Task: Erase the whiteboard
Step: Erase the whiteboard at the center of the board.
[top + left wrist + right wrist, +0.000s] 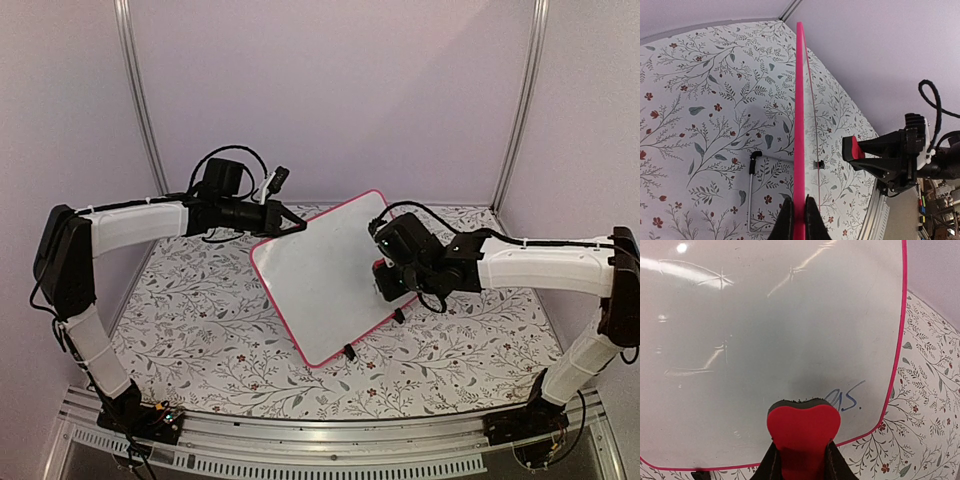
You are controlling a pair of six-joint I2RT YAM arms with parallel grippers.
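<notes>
The whiteboard (pixel 325 275), white with a pink-red rim, stands tilted on the floral table. My left gripper (pixel 296 226) is shut on its upper left edge; the left wrist view shows the rim (pixel 799 125) edge-on between the fingertips (pixel 785 220). My right gripper (pixel 390 283) is shut on a red eraser (pixel 802 432) with a dark felt face, held just off the board near its right edge. Blue handwriting (pixel 845 399) lies just right of the eraser on the board (pixel 765 340). The eraser (pixel 854 148) also shows in the left wrist view, right of the rim.
A metal stand leg with a black end (pixel 752 175) rests on the table behind the board. Small black clip feet (pixel 350 352) sit on the lower rim. White walls and metal posts (pixel 140 100) close the back. A metal rail (pixel 330 455) runs along the near edge.
</notes>
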